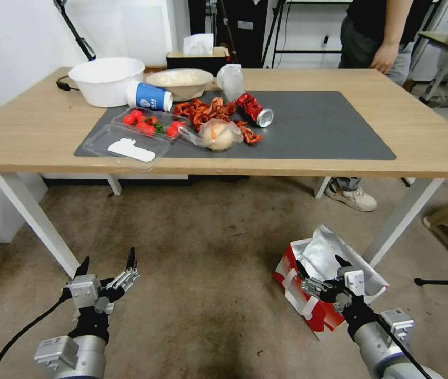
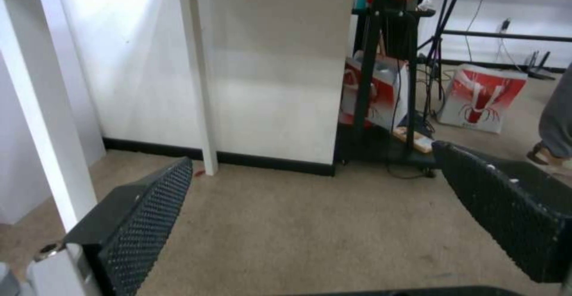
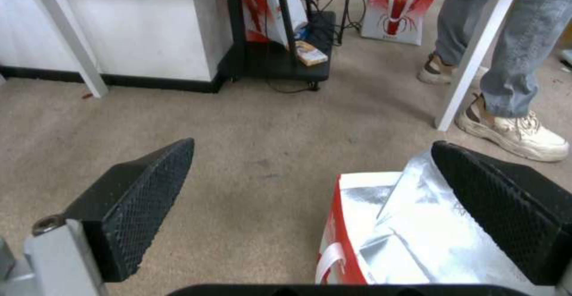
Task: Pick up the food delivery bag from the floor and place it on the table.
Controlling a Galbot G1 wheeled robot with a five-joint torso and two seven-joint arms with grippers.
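Standing on the floor (image 1: 197, 295) by the worktop's (image 1: 402, 142) right front leg, the food delivery bag (image 1: 318, 273) is upright, foil mouth open. Head view: right claw (image 1: 321, 268) hangs over the bag's near rim, fingers spread wide, holding nothing. Left claw (image 1: 107, 266) hovers low over bare floor, well apart from the bag, also spread and empty.

Left wrist view: both pads (image 2: 143, 211) wide apart above floor (image 2: 298, 233).

Right wrist view: one pad (image 3: 500, 206) over the bag's foil lining (image 3: 417, 238), the other over floor (image 3: 250, 162).
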